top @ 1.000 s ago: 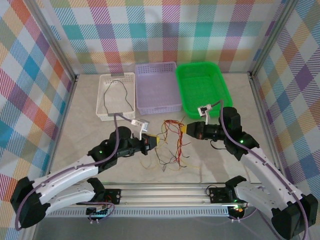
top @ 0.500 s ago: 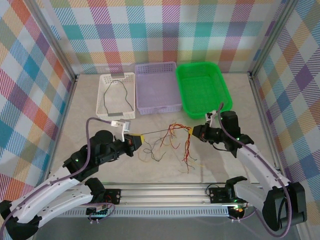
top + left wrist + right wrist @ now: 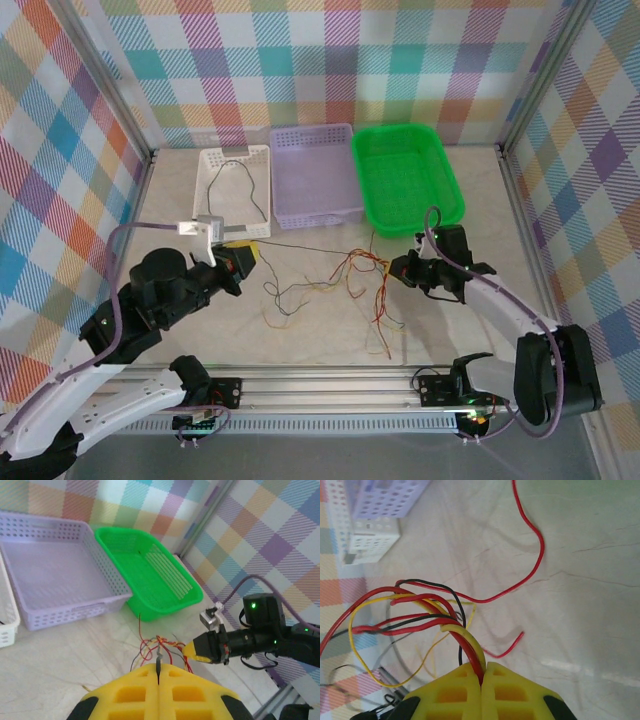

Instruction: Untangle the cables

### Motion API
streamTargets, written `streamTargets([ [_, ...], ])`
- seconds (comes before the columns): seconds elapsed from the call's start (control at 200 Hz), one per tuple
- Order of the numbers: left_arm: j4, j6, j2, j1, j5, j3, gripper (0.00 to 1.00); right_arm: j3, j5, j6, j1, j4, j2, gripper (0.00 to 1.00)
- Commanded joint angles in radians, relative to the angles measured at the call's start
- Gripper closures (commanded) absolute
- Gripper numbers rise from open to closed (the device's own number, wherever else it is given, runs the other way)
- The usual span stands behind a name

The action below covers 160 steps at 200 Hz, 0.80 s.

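Two arms reach in from the near edge, the left arm and the right arm. Three plastic baskets stand side by side at the far edge: a white basket, a lilac basket and a green basket. One black cable lies looped in the white one. The tangled cables, red, yellow and black and too knotted to count, lie on the table between the grippers. The table is pale beige stone-look, and bright plaid walls enclose it. The left gripper has its yellow fingers pressed together on a thin dark strand that runs taut to the tangle. The right gripper is clamped on red and yellow strands at the tangle's right edge
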Motion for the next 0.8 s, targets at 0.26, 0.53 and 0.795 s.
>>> streamTargets([
  [0.26,-0.112,0.153,0.052,0.013,-0.202,0.293,1.0,-0.003,0.089,-0.058,-0.025,0.008,0.131,0.99],
  [0.53,-0.131,0.196,0.092,0.012,-0.25,0.438,1.0,-0.004,0.13,-0.084,-0.025,0.008,0.16,0.95],
  [0.795,-0.139,0.169,0.182,0.013,-0.197,0.499,1.0,-0.01,-0.013,-0.118,-0.018,0.094,0.017,0.68],
])
